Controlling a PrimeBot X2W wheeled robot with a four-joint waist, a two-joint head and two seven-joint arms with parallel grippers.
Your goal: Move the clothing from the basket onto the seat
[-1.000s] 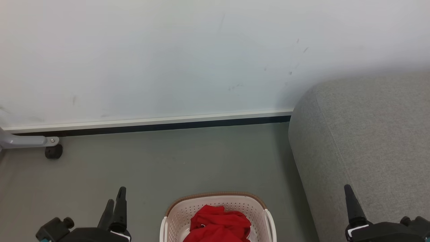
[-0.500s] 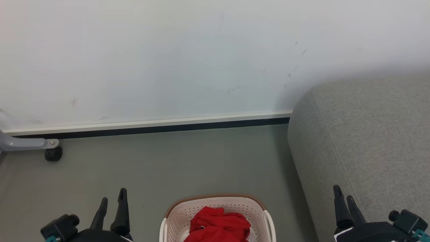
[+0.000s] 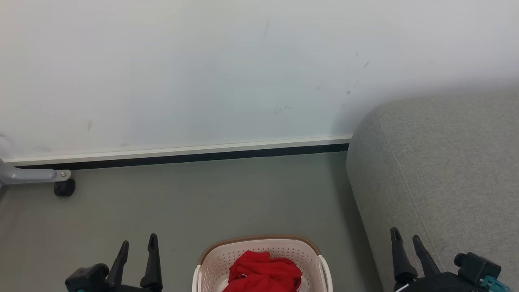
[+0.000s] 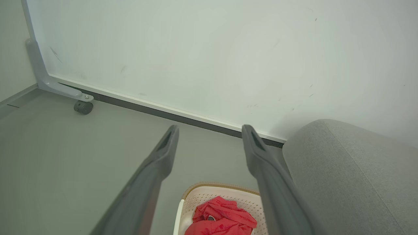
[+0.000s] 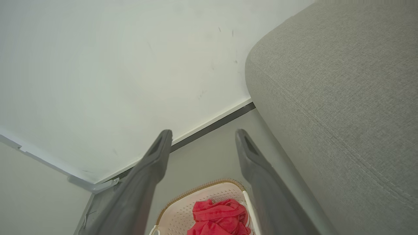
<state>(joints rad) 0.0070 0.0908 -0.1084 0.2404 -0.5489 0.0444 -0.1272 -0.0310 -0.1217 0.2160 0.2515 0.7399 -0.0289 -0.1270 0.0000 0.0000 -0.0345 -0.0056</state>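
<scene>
You're at the reach, left tool (image 3: 138,239) and right tool (image 3: 405,233) spread: next dip to the clothing (image 3: 263,269) in the basket (image 3: 259,238) between them

Bright red clothing (image 3: 263,271) in a cream-white perforated basket (image 3: 221,261) with brown woven-look rim, lower centre; light grey woven seat (image 3: 438,170) at right.

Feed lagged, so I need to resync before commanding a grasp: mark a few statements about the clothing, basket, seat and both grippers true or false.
1. The clothing lies inside the basket. True.
2. The left gripper is shut on the clothing. False: it is open and holds nothing, left of the basket.
3. The seat stands to the basket's right. True.
4. The right gripper is shut. False: its fingers are apart.
</scene>
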